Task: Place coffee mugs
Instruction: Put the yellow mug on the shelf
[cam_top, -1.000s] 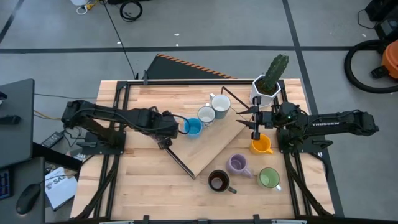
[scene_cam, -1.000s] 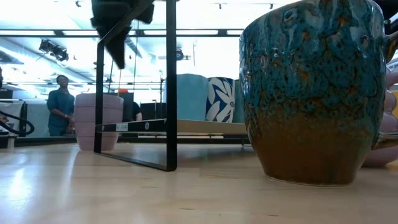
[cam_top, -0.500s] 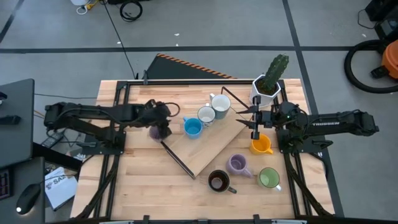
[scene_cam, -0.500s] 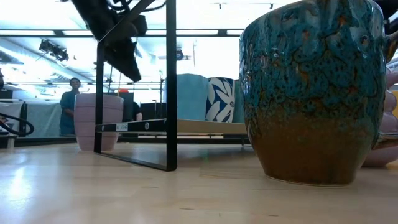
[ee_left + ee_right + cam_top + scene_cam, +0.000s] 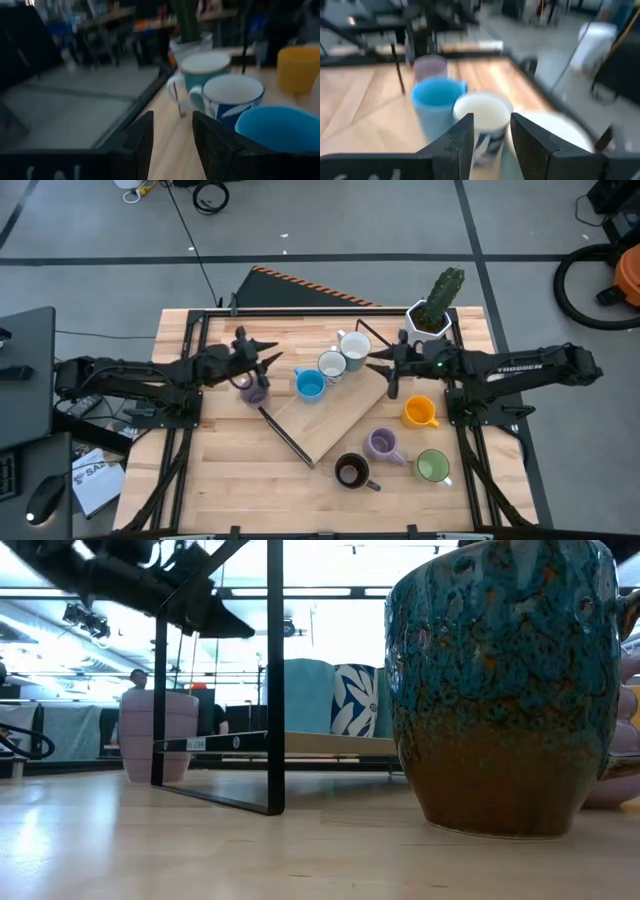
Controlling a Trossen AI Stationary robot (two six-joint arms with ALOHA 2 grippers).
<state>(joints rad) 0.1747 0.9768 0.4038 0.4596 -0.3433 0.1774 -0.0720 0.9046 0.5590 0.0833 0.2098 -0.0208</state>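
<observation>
A lavender mug [image 5: 252, 388] stands on the tabletop left of the slanted board, also seen as the lavender mug [image 5: 160, 735] in the low view. My left gripper [image 5: 258, 362] hovers open just beyond it, touching nothing. The blue mug [image 5: 310, 385], a white patterned mug [image 5: 332, 365] and a white mug [image 5: 353, 348] stand in a row on the board. My right gripper [image 5: 386, 370] is open beside the white mugs, holding nothing. The orange mug [image 5: 420, 412], a second lavender mug [image 5: 382, 444], the green mug [image 5: 432, 467] and the dark brown mug [image 5: 352, 471] stand on the right half.
A wooden board [image 5: 335, 415] with a thin black frame lies slanted across the table's middle. A white faceted pot with a cactus [image 5: 430, 318] stands at the far right corner. In the low view the dark brown mug [image 5: 500, 690] fills the foreground. A person shows in the room behind.
My left gripper has risen off the lavender mug and drawn back toward the table's far edge; the mug has stayed standing where it was. My right gripper has moved from beside the orange mug toward the left and far edge, nearer the white mugs.
</observation>
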